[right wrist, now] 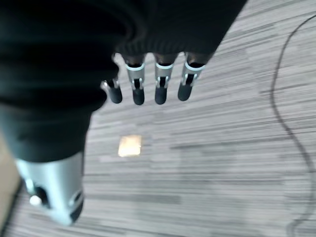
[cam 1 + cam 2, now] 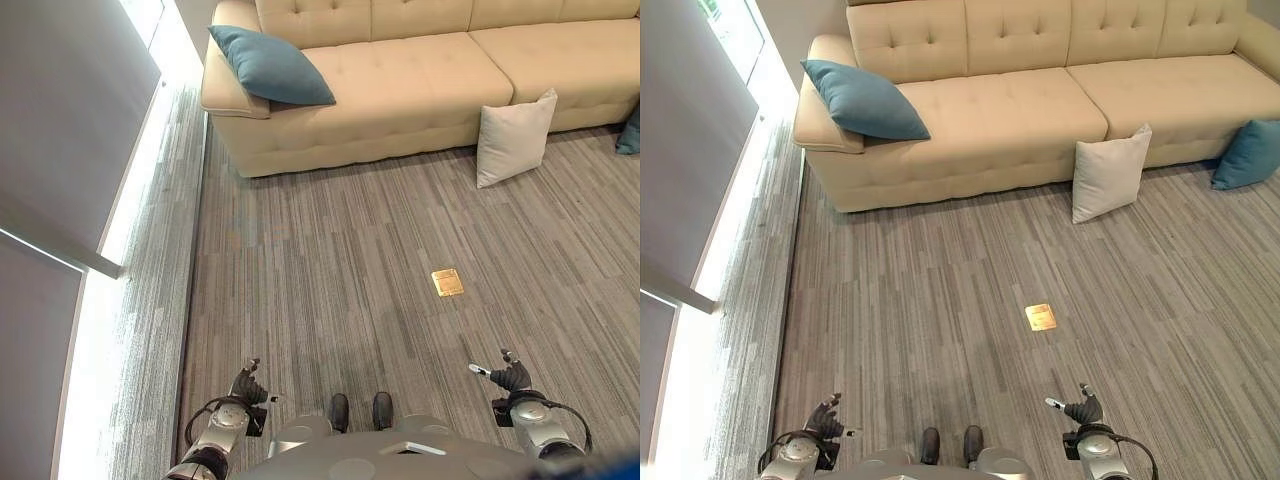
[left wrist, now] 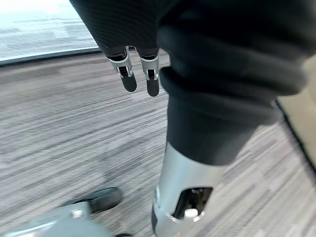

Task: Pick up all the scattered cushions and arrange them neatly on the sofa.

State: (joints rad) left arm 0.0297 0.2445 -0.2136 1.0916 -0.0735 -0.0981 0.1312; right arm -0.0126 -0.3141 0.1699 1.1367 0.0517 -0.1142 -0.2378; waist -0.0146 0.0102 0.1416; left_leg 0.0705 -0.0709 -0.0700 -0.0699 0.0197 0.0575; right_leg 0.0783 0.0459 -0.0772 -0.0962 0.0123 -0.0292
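Left eye view: one beige sofa (image 2: 420, 80). One teal cushion (image 2: 270, 66) leans on its left armrest; one white cushion (image 2: 514, 138) stands on the carpet against the sofa's front. A brass floor plate (image 2: 447, 282) lies well in front of the sofa. The left hand (image 2: 247, 385) and right hand (image 2: 512, 375) hang low, holding nothing.

Right eye view: a second teal cushion (image 2: 1248, 154) rests on the floor at the sofa's right end. Three cushions in all.

Left wrist view: fingers (image 3: 128, 79) straight, relaxed.

Right wrist view: fingers (image 1: 160, 81) straight, above the plate.

A lounge: tufted cream sofa (image 2: 1040, 90), grey striped carpet (image 2: 940, 290), bright window (image 2: 735, 30).
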